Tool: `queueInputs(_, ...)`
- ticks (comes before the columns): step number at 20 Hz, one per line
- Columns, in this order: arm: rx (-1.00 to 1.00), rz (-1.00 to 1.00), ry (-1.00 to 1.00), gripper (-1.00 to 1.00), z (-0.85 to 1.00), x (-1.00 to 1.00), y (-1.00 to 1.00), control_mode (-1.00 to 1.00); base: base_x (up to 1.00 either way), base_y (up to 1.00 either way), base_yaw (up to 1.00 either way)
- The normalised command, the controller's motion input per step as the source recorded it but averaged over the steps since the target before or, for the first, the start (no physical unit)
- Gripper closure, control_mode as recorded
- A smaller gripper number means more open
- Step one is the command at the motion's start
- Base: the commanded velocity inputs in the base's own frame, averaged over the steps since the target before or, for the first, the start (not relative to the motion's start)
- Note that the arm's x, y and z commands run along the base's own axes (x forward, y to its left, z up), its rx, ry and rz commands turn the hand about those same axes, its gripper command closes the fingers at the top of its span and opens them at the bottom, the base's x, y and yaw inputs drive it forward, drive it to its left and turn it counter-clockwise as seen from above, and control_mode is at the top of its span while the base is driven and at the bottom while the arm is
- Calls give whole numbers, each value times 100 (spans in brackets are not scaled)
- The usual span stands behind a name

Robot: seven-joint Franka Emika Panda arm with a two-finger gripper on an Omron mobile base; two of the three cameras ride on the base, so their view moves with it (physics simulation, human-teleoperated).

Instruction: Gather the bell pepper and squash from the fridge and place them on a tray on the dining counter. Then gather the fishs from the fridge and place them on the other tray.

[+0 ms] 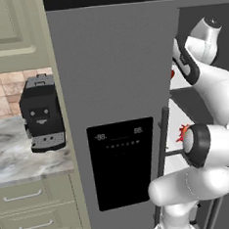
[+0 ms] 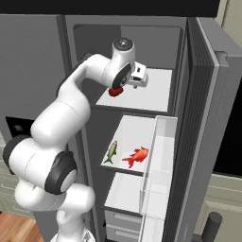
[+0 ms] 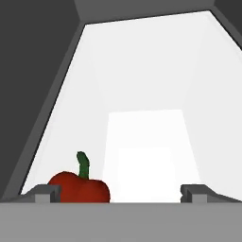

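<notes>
**At the top shelf, pincer apart beside the pepper**

Inside the fridge (image 2: 208, 118), whose right door stands swung wide, my arm reaches onto the top white shelf (image 2: 151, 94). My pincer (image 3: 120, 193) is spread wide, its two dark tips far apart and clamped on nothing. In the hand view the bell pepper (image 3: 80, 186) sits just by one tip, toward the left of that view, not centred between the two; whether tip and pepper touch I cannot tell. The pepper stands upright on the shelf floor, red and roundish, its green stem (image 3: 83, 164) pointing straight up with a slight lean. In the right base view it shows as a red patch under my wrist, near the shelf's front left corner.

On the shelf below lie the two fish. The green fish (image 2: 111, 152) is on the left, its long axis running front to back with a slight slant. The reddish-orange fish (image 2: 137, 156) lies just beside it to the right, apart from it, its length running left to right and angled up toward the right. The shelf under those holds nothing I can make out, and pale drawers (image 2: 120, 227) sit at the bottom.

From the left base view I see the shut left door with its black dispenser panel (image 1: 123, 162), and a black coffee machine (image 1: 41, 113) on the marble worktop (image 1: 17, 154) beside the fridge.
</notes>
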Motion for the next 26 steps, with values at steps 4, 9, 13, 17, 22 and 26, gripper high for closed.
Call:
queueInputs(4, 1, 0, 0, -100, -11, 39, 0, -100, 0, 0, 0)
queueInputs(9, 4, 5, 1, -100, -2, 39, -4, -100, 0, 0, 0)
queueInputs(13, 3, 4, 3, -100, -3, 39, 0, -100, 0, 0, 0)
queueInputs(17, 1, 1, 2, -100, 1, 2, -2, -100, 0, 0, 0)
queueInputs(22, 0, 0, -1, -100, 3, -29, 0, -100, 0, 0, 0)
queueInputs(26, 3, 0, 0, -100, 0, -48, 0, -100, 0, 0, 0)
